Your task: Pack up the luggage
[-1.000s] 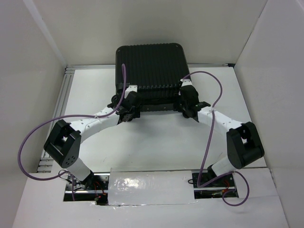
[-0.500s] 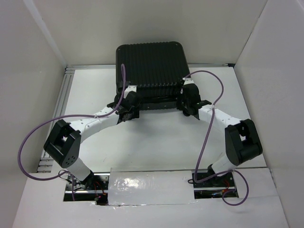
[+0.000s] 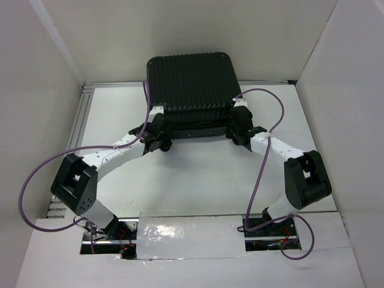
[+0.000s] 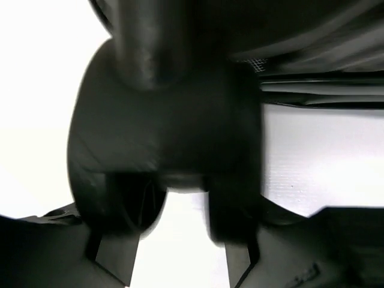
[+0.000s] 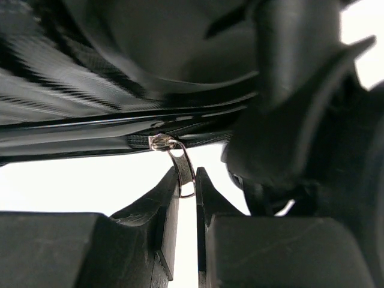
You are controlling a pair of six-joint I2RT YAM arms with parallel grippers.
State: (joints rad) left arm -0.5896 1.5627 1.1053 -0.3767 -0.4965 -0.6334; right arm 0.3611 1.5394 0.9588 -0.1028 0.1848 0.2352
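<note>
The luggage (image 3: 191,84) is a black ribbed hard-shell suitcase lying closed at the back of the table. My left gripper (image 3: 161,137) is at its near left corner. In the left wrist view the left gripper (image 4: 177,249) is open, and a black double wheel (image 4: 168,132) of the luggage sits right at the fingertips. My right gripper (image 3: 237,127) is at the near right corner. In the right wrist view the right gripper (image 5: 187,180) is shut on the silver zipper pull (image 5: 183,165), which hangs from the zipper line (image 5: 90,141) next to another wheel (image 5: 282,120).
White walls close in on the left, back and right. An aluminium rail (image 3: 84,120) runs along the table's left edge. Purple cables (image 3: 273,120) loop from both arms. A white cover (image 3: 186,237) lies between the arm bases.
My left gripper has shifted left and up against the luggage's near left corner. My right gripper edged toward the luggage early on and has since stayed put.
</note>
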